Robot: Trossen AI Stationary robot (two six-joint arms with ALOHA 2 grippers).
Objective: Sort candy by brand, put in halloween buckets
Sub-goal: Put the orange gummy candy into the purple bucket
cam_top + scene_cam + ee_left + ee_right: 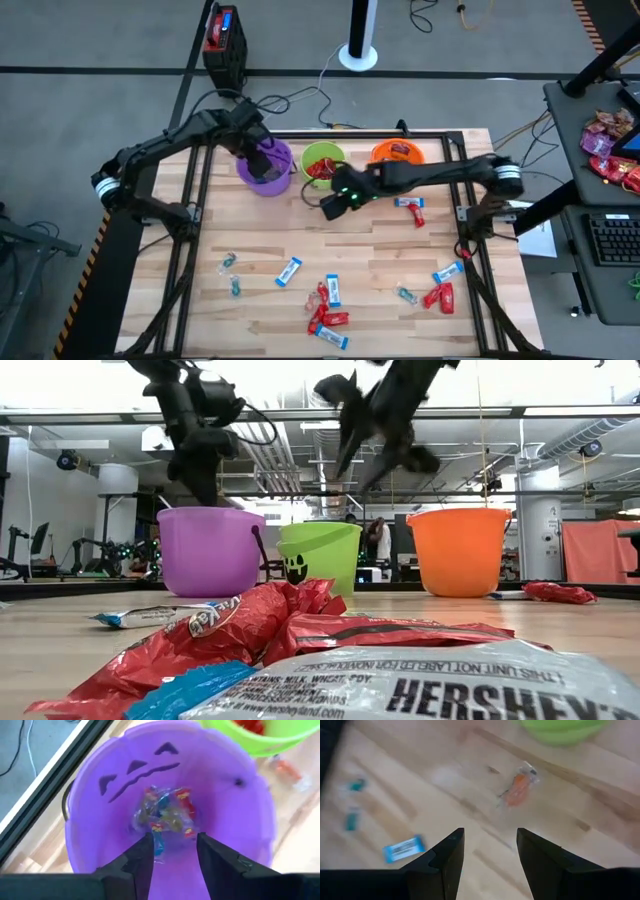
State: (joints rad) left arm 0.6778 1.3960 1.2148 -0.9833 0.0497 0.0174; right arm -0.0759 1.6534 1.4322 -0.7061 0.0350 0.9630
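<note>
Just below the green bucket [322, 160], the right pincer [331, 207] hovered open and empty (nearer than the left); a clear-wrapped candy [519, 787] lay ahead, long axis slanting across its fingers. Left pincer [173, 851] gaped over the purple bucket [266, 167].

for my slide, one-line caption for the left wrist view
Left gripper open over the purple bucket, clear twisted candies lying inside.

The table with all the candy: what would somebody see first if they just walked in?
Probably the three round plastic pails lined up at the table's far edge: the purple pail, the lime green pail and the orange pail. The left gripper hangs open right above the purple one, which has small twisted-wrapper sweets at its bottom. Red and blue-and-white wrapped candies lie scattered over the near half of the wooden table.
</note>
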